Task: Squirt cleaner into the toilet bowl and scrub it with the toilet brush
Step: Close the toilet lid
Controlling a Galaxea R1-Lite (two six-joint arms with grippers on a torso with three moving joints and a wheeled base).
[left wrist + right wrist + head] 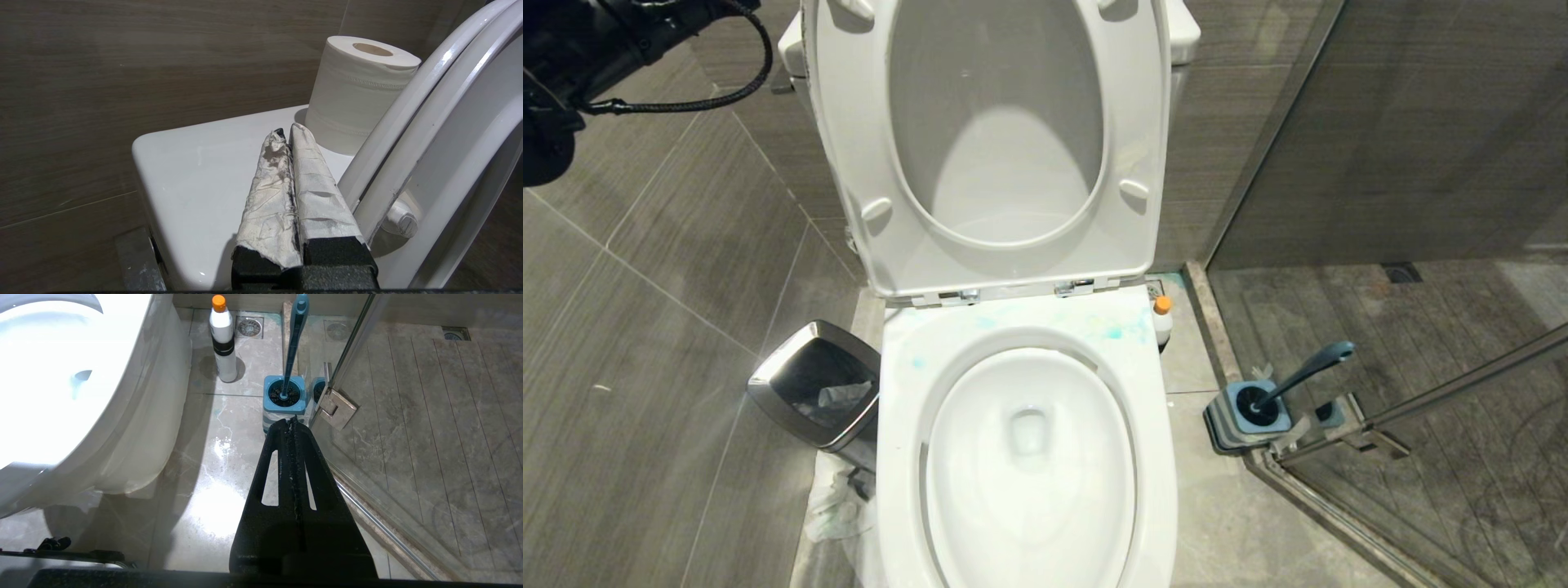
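Note:
The white toilet bowl [907, 457] stands open in the middle of the head view, seat and lid [849, 163] raised, with teal smears on the rim behind the basin. The cleaner [1162, 320], a small white bottle with an orange cap, stands on the floor right of the bowl [122, 428], and the right wrist view shows the same cleaner [222, 339]. The toilet brush [1303, 374] leans in its square holder [1241, 420] further right; its handle [295, 343] rises from the holder. My left gripper [284, 132] is shut and empty over the tank top. My right gripper [291, 421] is shut and empty, well above the floor, back from the holder.
A steel-rimmed waste bin [805, 384] stands left of the bowl. A toilet paper roll [355, 90] sits on the tank [196, 171]. A glass shower door with a metal hinge [337, 408] and rail [1462, 384] closes off the right side. My left arm [572, 49] shows at the upper left.

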